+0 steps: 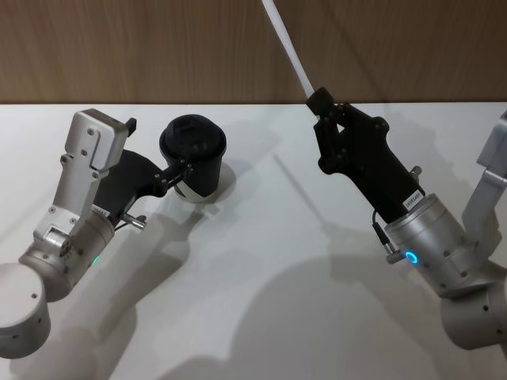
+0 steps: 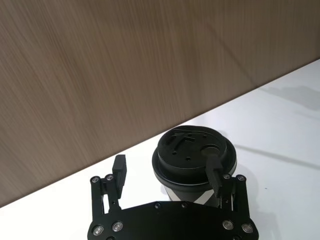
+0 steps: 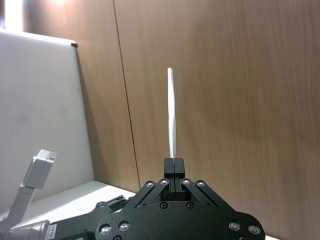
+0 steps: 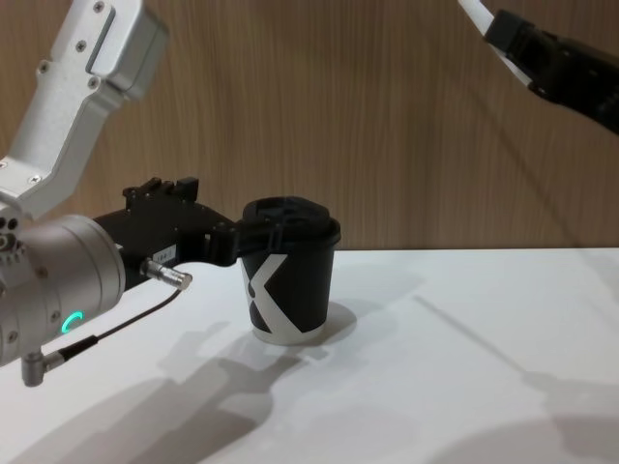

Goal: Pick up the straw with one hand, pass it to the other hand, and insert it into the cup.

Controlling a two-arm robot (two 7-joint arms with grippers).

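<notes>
The cup (image 1: 192,150) is black with a black lid and a white X mark (image 4: 263,290); it stands upright on the white table at the back left. My left gripper (image 1: 156,146) is open at lid height beside the cup (image 2: 192,150), and one finger (image 2: 214,172) lies against the lid's edge while the other stays apart. High up at the right, my right gripper (image 1: 321,101) is shut on the lower end of the white straw (image 1: 289,47). The straw (image 3: 172,115) points up and away from the fingertips, well above the table.
A wood-panelled wall (image 1: 158,47) runs behind the white table (image 1: 261,301). The left arm's dark cable and metal plug (image 4: 169,277) hang just above the table near the cup. Open table surface lies between the two arms.
</notes>
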